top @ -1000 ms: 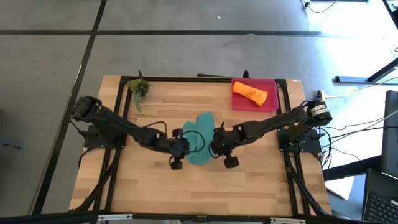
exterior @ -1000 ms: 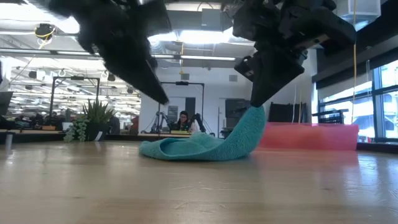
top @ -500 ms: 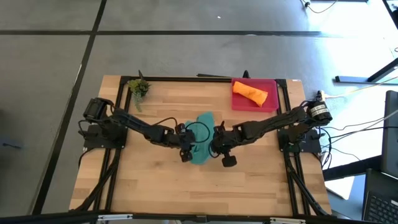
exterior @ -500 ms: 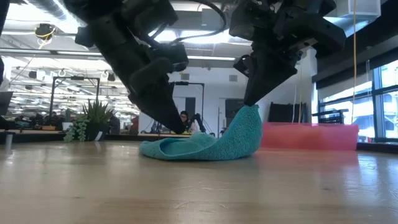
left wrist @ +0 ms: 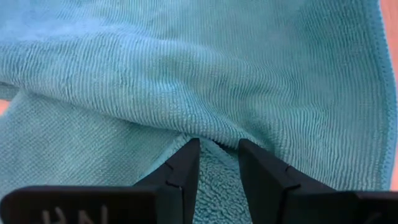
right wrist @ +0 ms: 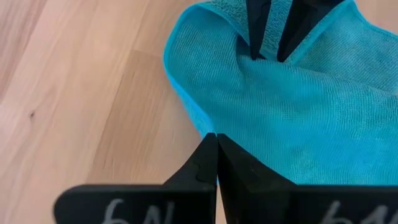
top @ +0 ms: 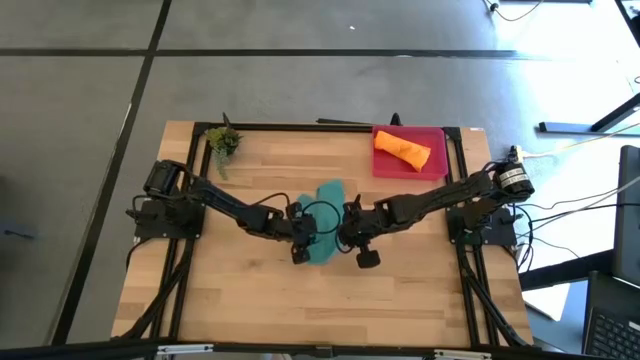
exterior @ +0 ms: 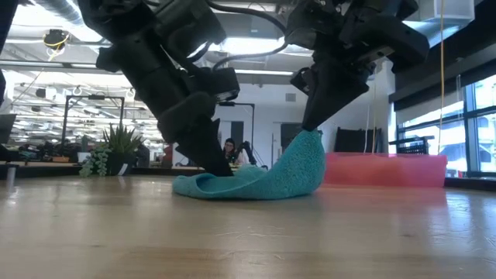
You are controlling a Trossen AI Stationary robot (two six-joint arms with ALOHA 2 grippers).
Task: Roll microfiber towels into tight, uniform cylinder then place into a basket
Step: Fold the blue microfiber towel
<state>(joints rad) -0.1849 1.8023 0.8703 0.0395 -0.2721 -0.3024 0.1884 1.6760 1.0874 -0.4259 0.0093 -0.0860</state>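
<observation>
**Operator:** Report the position of the teal towel (top: 322, 225).

**Technician:** You find it crumpled near the middle of the wooden bench (top: 240, 290), between the two arms. In the low view, one side of it lies flat on the bench and the other side is raised into a peak.

**Operator:** State of the left claw (left wrist: 214, 163)?

**Technician:** Its fingers stand apart, tips pressed down into the towel. A fold of teal cloth sits in the narrow gap between them. You cannot confirm from these views that the fold is gripped. In the low view, the left arm comes down onto the flat side of the towel.

**Operator:** State of the right claw (right wrist: 216, 149)?

**Technician:** Its fingers are together, pinched on the edge of the teal towel. In the low view, this claw holds the raised peak of cloth clear of the bench. The right wrist view also shows you the left claw's two fingertips at the far side of the same towel.

**Operator:** Location of the other task items?

**Technician:** The orange towel (top: 402, 150) lies rolled inside the pink-red basket (top: 434, 135), which sits at the far right corner of the bench, well apart from both claws. A small potted plant (top: 223, 141) stands at the far left corner.
</observation>
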